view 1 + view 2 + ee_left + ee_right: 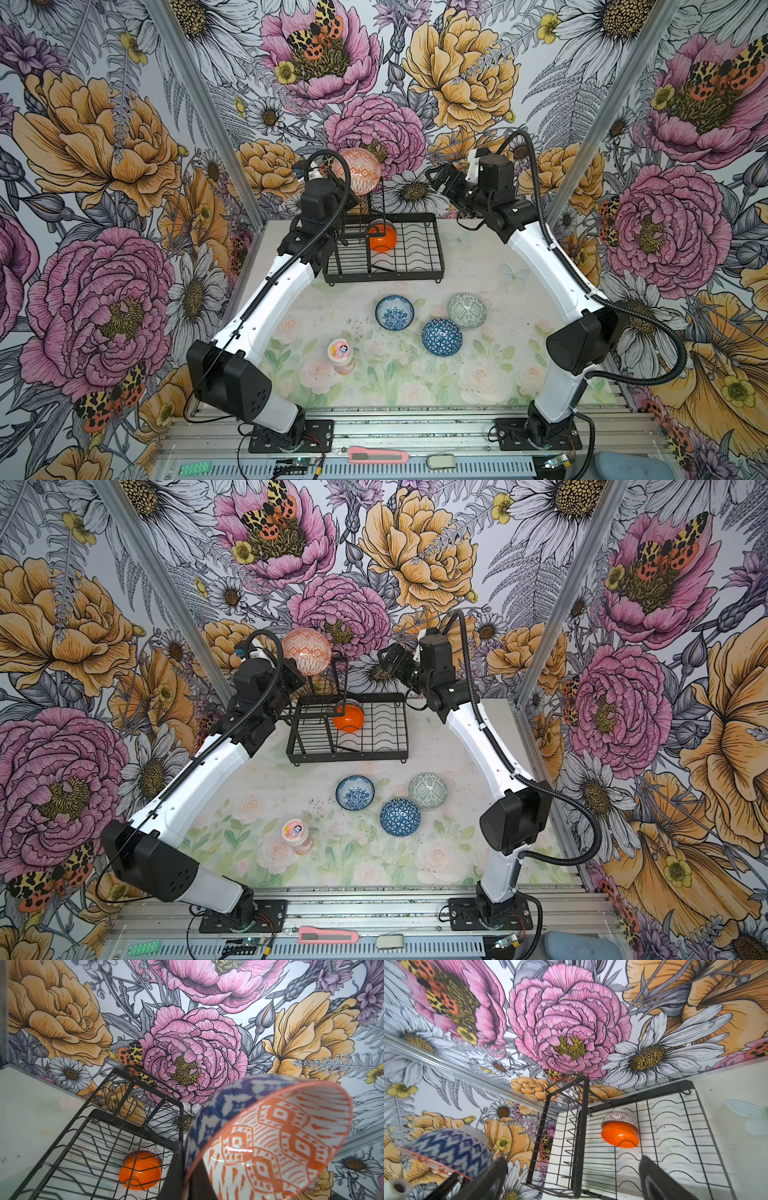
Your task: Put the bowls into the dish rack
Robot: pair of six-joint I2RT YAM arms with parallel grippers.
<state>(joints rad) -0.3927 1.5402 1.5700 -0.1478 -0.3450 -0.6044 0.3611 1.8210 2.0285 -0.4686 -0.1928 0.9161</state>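
My left gripper is shut on the rim of the orange geometric bowl, holding it tilted in the air above the tall basket end of the black wire dish rack. The bowl's outside is blue zigzag. A plain orange bowl rests on its side among the rack's wires. On the table in front stand the white-blue floral bowl, the grey-green bowl and the dark blue triangle bowl. My right gripper hangs open and empty, raised to the right of the rack.
A small pink-lidded jar stands on the floral mat left of the three bowls. A pink box cutter lies on the metal rail at the front edge. Flowered walls close in behind and on both sides.
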